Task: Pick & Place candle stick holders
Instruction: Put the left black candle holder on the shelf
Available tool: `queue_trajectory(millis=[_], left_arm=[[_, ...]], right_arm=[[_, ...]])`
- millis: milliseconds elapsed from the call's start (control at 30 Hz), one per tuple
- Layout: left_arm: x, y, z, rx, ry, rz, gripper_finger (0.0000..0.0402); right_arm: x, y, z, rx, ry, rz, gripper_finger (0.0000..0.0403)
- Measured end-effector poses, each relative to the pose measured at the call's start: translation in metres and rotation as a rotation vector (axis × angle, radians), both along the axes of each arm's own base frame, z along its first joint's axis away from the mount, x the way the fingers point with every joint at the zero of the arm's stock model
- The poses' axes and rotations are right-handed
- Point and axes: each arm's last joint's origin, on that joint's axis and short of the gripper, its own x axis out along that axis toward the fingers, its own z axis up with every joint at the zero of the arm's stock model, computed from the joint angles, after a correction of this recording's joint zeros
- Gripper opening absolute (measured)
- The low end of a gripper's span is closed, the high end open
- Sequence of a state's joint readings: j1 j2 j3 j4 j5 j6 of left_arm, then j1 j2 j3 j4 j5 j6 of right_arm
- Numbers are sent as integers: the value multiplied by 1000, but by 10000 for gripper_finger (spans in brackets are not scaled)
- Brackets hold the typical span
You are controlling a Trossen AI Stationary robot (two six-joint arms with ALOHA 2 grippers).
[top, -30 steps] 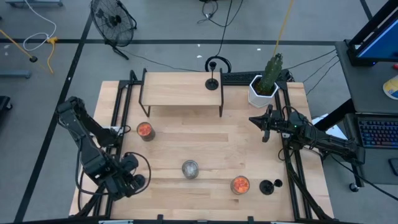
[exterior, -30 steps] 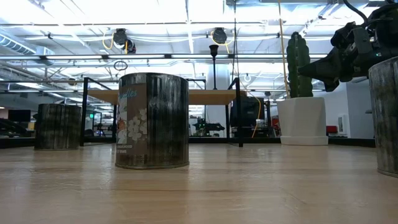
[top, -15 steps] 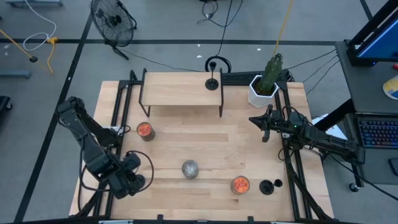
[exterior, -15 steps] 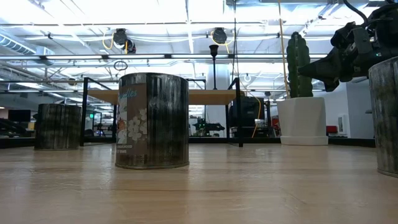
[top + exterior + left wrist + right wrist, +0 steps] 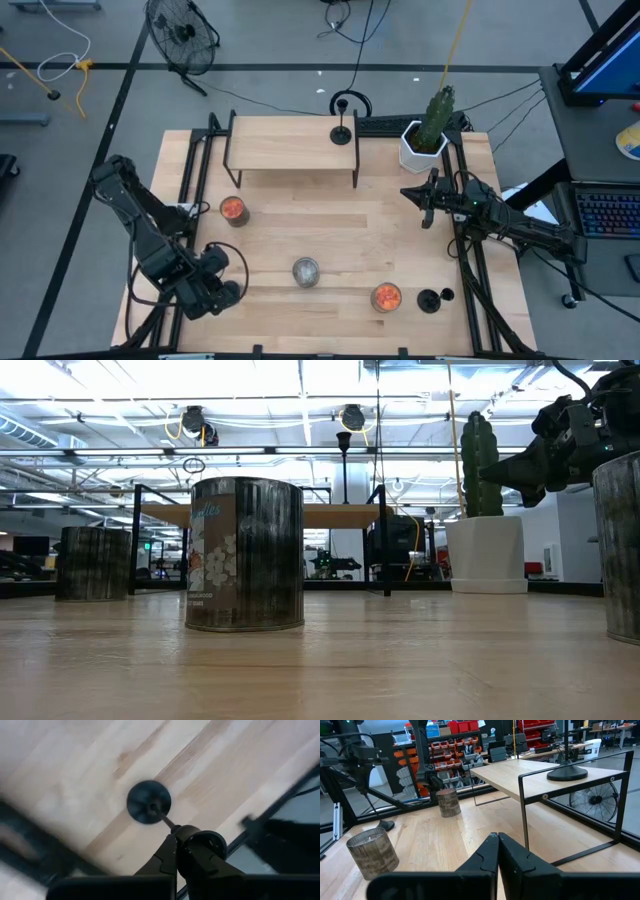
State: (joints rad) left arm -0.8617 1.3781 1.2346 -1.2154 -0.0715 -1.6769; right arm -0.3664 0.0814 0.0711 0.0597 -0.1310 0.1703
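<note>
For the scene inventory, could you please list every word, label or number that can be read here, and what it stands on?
Silver can: pale script at the label's top, too blurred to read.
Red and blue bins on the far shelves: labels too small to read.
Candle stick holders, jars, cactus pot, shelf: no text visible.

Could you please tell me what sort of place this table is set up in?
Probably a robotics lab or workshop: shelves of red bins behind the table, a floor fan, and a computer keyboard beside the rig.

Black candle stick holder (image 5: 148, 802), pale wood table (image 5: 75, 775), orange-filled jars (image 5: 232, 208)
</note>
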Motion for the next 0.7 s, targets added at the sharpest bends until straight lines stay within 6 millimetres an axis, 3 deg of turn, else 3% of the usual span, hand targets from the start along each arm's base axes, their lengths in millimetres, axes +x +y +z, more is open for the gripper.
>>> queue_trajectory(millis=[433, 700], left_arm=[[1, 20, 15, -11, -79, 17, 8], [5, 41, 28, -5, -172, 54, 8]], right_arm=[[0, 0, 1, -2, -7, 1, 0], [0, 1, 12, 9, -131, 22, 0]])
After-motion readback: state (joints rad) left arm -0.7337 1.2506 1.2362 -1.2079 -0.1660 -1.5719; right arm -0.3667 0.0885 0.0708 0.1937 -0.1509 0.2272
